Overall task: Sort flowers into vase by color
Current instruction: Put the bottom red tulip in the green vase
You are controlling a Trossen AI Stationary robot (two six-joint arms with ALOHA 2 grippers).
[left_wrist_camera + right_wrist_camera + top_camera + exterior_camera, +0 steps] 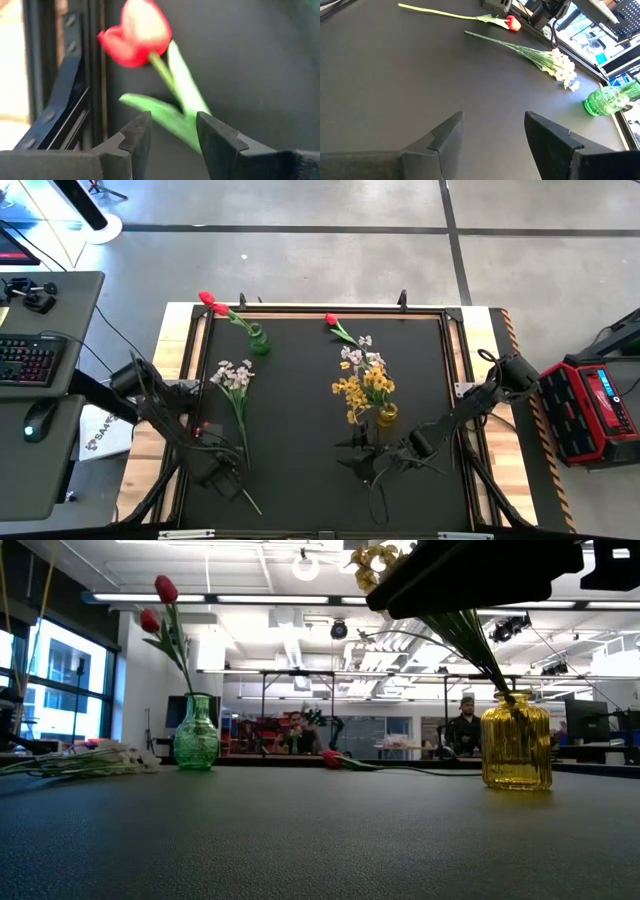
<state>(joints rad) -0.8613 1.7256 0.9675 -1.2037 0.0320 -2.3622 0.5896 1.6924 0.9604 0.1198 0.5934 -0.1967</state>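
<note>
At the near-left corner of the black matted table (300, 380), the left gripper (173, 120) was seen low over a single red tulip with a long green stem (137, 37). The tulip lay flat on the mat, just beside the table's left frame rail. The two dark fingers were held apart, with the tulip's green leaf between them, and no squeeze on it could be made out.

Further back on the left, a green ribbed glass vase (259, 341) was found upright, with two red tulips (212, 303) standing in it and leaning to the far left. A bunch of small white-pinkish blossoms on thin green stems (235, 375) was laid on the mat near that vase, stems pointed to the near side.

At the far centre, another loose red tulip (332, 321) was spotted lying on the mat.

Right of centre, a yellow ribbed glass vase (516, 743) was seen upright, filled with a yellow blossom bunch (366, 388) and a second white-pinkish bunch (357, 356).

Just near of that vase, the right gripper (493, 120) was held above bare mat, fingers spread, nothing between them.
</note>
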